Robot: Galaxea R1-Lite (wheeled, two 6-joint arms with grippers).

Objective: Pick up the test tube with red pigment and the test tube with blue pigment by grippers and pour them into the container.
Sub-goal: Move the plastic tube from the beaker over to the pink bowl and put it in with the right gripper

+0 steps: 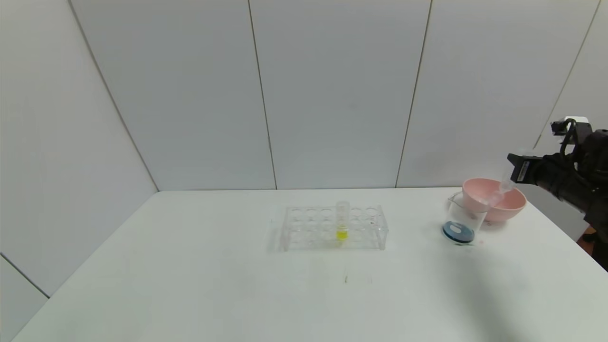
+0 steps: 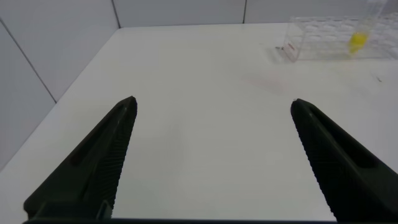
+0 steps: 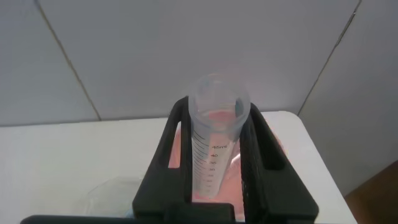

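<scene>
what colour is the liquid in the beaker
Dark blue, pooled at the beaker's bottom; clearest in the head view.

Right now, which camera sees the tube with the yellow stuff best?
The head view: the yellow tube stands upright in the clear rack mid-table, seen whole. The left wrist view catches it only at the frame's far corner, partly cut off, past the open left gripper. The right wrist view misses it entirely.

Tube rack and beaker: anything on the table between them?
Nothing. In the head view the table is bare between the tube rack and the beaker.
</scene>
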